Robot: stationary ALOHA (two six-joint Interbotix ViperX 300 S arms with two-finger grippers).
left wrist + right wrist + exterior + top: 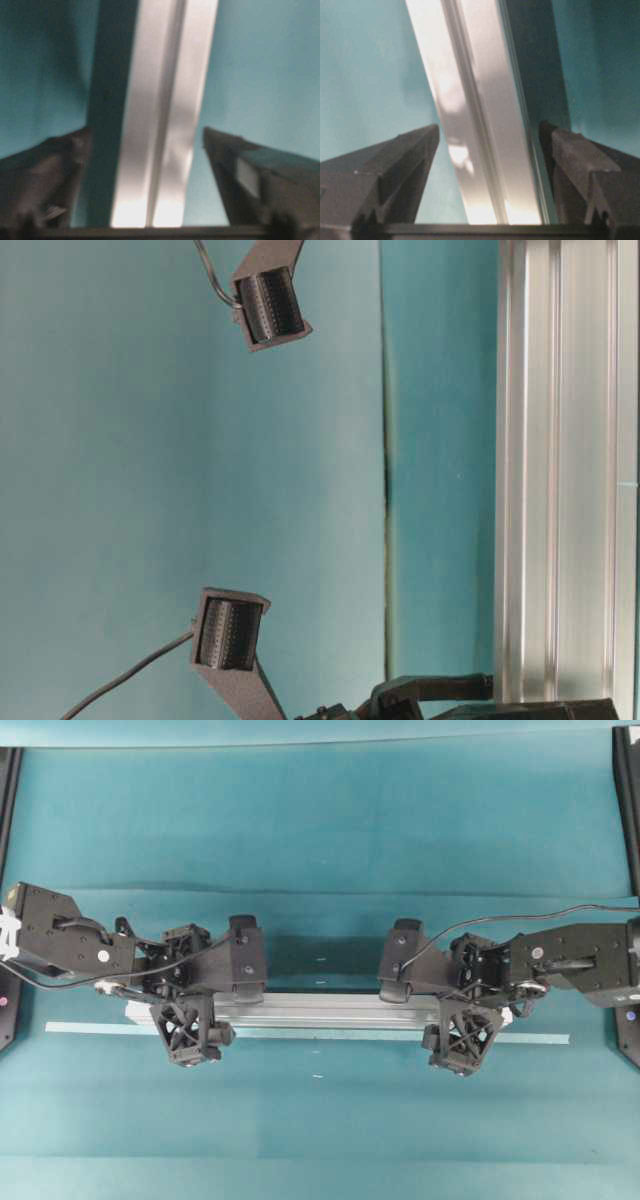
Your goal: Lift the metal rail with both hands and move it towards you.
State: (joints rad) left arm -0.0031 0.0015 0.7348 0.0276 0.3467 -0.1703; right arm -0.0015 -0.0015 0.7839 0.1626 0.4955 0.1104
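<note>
From above, the metal rail [320, 1012] lies flat on the blue-green table [320, 830], running from side to side. A thin pale tape strip [540, 1038] lies right along its near edge and sticks out past both ends. The left gripper [215, 997] sits over the left end of the rail. One finger is on the far side and one finger [190, 1030] is on the near side, so the rail is between them. The right gripper [432, 1002] sits over the right end in the same way. Both black arms reach in from the sides, low over the table, and the two hands point down at the rail.

From table level, the picture is turned on its side. The rail [565, 470] runs up the right edge, lying on the table. Two ribbed wrist cameras [270, 305] show well away from it. I cannot tell which hand each one belongs to.

The left wrist camera is blurry. The rail [160, 125] runs up the middle. The two dark fingers [45, 175] stand wide apart, one on each side, and blue table shows between each finger and the rail.

In the right wrist camera, the rail [475, 125] runs between two fingers [390, 170] that are also spread wide. Neither finger touches it.
</note>
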